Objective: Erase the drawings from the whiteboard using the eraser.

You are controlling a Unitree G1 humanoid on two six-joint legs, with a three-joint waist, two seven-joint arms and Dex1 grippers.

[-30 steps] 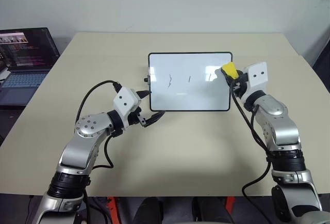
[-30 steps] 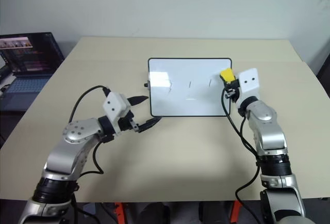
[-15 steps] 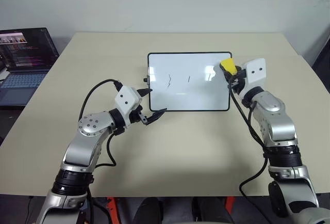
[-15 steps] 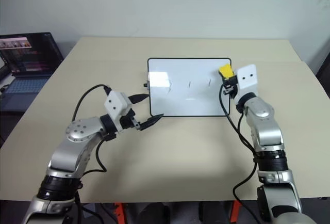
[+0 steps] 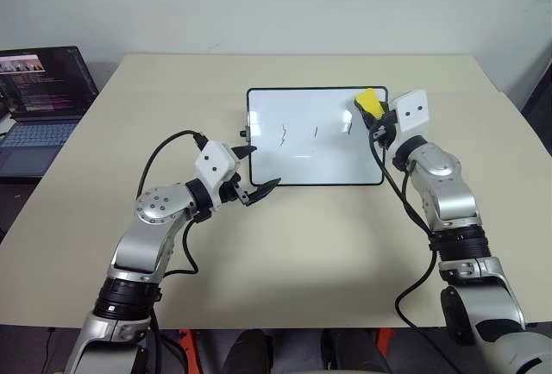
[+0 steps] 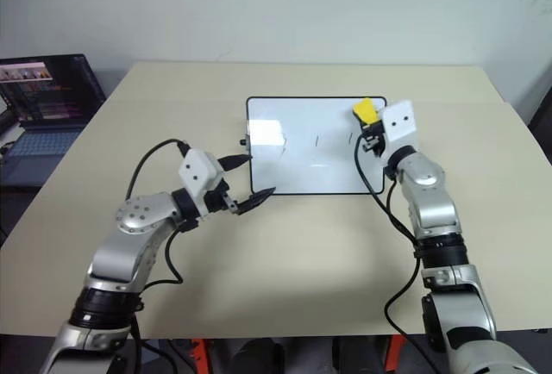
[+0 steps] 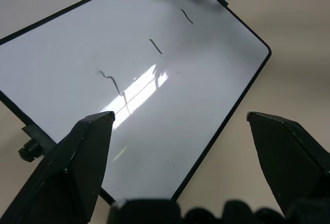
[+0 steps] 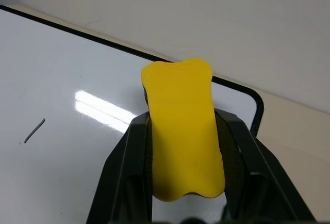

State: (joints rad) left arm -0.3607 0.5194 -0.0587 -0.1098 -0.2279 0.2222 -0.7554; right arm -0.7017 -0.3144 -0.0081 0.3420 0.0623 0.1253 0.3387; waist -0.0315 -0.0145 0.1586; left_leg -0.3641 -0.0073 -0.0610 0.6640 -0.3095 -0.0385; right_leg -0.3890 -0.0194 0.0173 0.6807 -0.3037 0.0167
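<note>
The whiteboard (image 5: 319,160) stands upright in the middle of the tan table. Its drawings are three short dark strokes in a row: a squiggle (image 5: 283,135), a line (image 5: 316,131) and another line (image 5: 349,126). My right gripper (image 5: 377,114) is shut on the yellow eraser (image 5: 369,101), held in front of the board's upper right corner, just above the rightmost stroke. The right wrist view has the eraser (image 8: 180,126) clamped between both fingers. My left gripper (image 5: 256,169) stands open at the board's lower left corner, its fingers (image 7: 85,152) spread wide in front of the board.
An open laptop (image 5: 43,90) with a lit screen sits off the table's far left. The table (image 5: 328,245) has free room on all sides of the board. Black cables loop from both wrists.
My right gripper has carried the eraser to the left and farther away, from beside the board's right edge to in front of its upper right corner. The left gripper has stayed nearly still.
</note>
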